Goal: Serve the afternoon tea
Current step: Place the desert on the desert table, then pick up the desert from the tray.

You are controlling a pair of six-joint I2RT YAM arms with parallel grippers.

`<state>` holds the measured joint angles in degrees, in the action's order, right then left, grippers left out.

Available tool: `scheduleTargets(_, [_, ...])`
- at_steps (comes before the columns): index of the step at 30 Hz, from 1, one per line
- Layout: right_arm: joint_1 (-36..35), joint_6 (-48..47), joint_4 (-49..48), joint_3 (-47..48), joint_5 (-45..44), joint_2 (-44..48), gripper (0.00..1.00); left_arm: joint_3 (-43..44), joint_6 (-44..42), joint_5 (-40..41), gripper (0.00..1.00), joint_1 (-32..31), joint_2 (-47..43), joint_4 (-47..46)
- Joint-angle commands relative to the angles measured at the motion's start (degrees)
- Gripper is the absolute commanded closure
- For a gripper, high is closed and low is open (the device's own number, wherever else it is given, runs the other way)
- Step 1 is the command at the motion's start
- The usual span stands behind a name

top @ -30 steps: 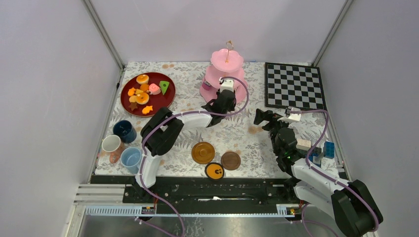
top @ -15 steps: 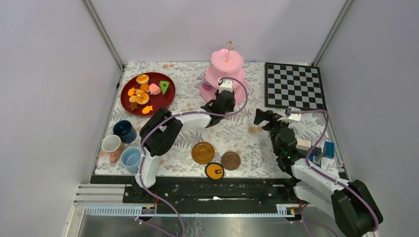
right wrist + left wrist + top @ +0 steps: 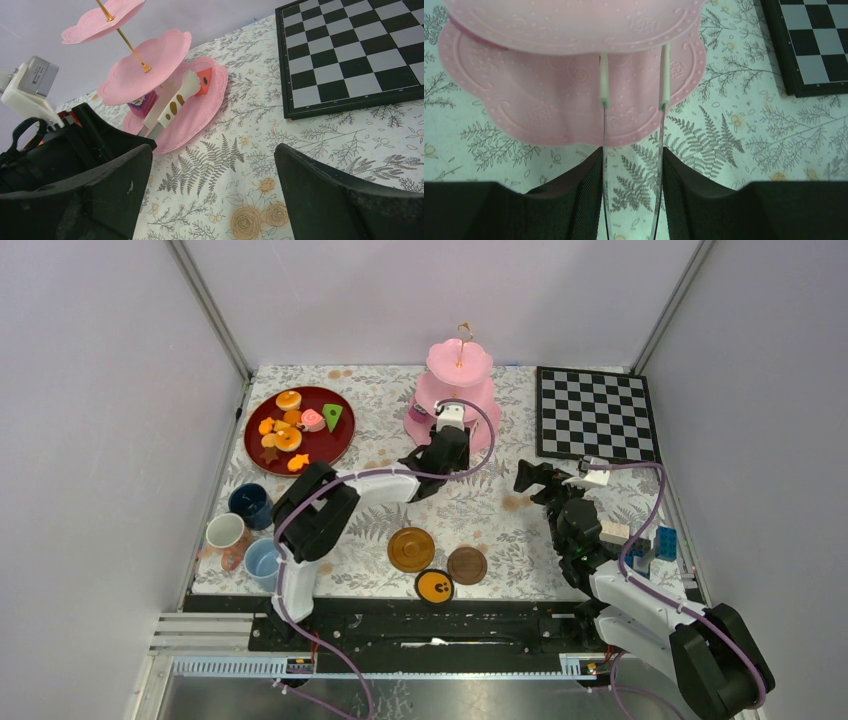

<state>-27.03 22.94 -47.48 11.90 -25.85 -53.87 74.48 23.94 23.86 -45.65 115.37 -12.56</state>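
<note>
**Top view:** the left gripper point(image 3: 448, 423) reaches the near edge of the cake stand point(image 3: 458, 365). Unserved pastries point(image 3: 289, 400) wait on a red plate point(image 3: 335, 445) left of the stand.

**Left wrist:** its fingertips point(image 3: 604, 85) are partly spread and empty over the stand's bottom tier.

**Right wrist:** the right gripper point(image 3: 210, 150) gapes wide and empty to the stand's right. A purple pastry point(image 3: 142, 106) and an orange pastry point(image 3: 202, 81) lie on the bottom tier.

Loading the stand seems to be the step in hand. The next move calls for backing out under the overhang and fetching another pastry.

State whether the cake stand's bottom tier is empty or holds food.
Holds food: a purple pastry and a red piece sit on that cake stand tier.
</note>
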Motion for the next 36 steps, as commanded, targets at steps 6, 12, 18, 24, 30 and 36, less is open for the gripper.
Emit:
scheduleTargets(6, [0.5, 0.4, -3.8, -0.1, 0.5, -0.6, 0.00, -7.3, 1.8, -6.9, 0.56, -0.3, -10.6, -1.8])
scheduleTargets(12, [0.5, 0.4, -3.8, -0.1, 0.5, -0.6, 0.01, -14.4, 2.6, -11.8, 0.57, -0.3, -18.1, 3.0])
scheduleTargets(18, [0.5, 0.5, -3.8, -0.1, 0.7, -0.6, 0.00, -19.2, -1.5, -12.1, 0.58, 0.6, -31.2, 24.8])
scheduleTargets(24, [0.5, 1.0, -4.2, -0.2, 1.5, -0.6, 0.00, -21.6, -2.4, -9.2, 0.58, 11.4, -51.3, 40.3])
scheduleTargets(30, [0.6, 1.3, -4.4, -0.1, 2.0, -1.2, 0.00, -14.2, -6.5, -6.5, 0.57, 25.3, -54.3, 45.2])
scheduleTargets(36, [0.5, 1.1, -4.4, -0.5, 1.7, -0.2, 0.00, -2.7, -10.2, -1.0, 0.58, 31.4, -40.6, 48.5])
